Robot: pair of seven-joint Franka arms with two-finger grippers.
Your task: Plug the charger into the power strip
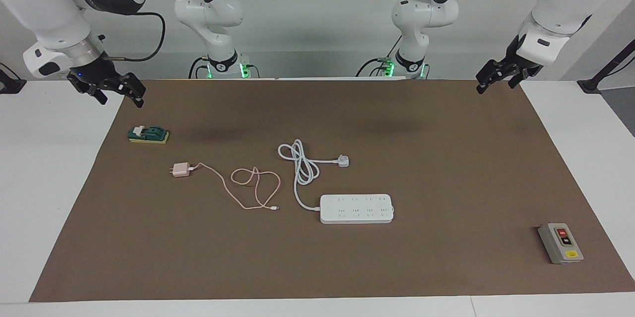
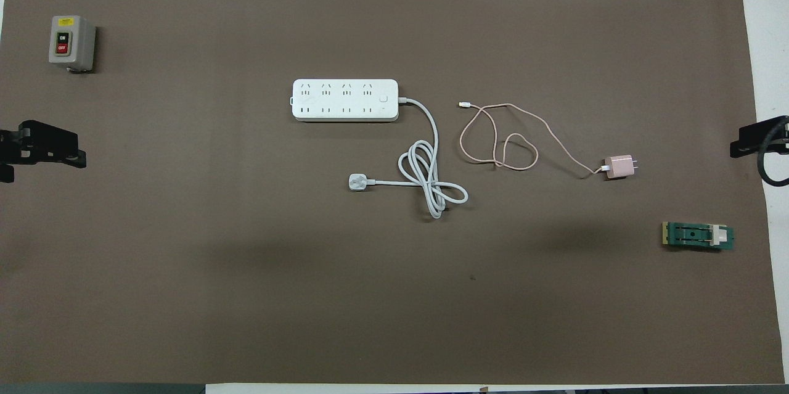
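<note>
The pale pink charger [image 1: 180, 170] lies on the brown mat toward the right arm's end of the table, prongs pointing that way; it also shows in the overhead view [image 2: 618, 166]. Its thin pink cable [image 1: 253, 185] loops toward the power strip [image 1: 356, 208], a flat white strip with two rows of sockets, sockets up, near the mat's middle [image 2: 345, 100]. My right gripper [image 1: 119, 98] hangs open and empty over the middle of the mat's end, well apart from the charger. My left gripper [image 1: 496, 86] hangs open and empty over the middle of the other end.
The strip's thick white cord coils nearer to the robots and ends in a white three-pin plug [image 1: 343, 160]. A grey box with red and black buttons [image 1: 560, 243] stands at the left arm's end. A green and yellow block [image 1: 148, 134] lies near the right gripper.
</note>
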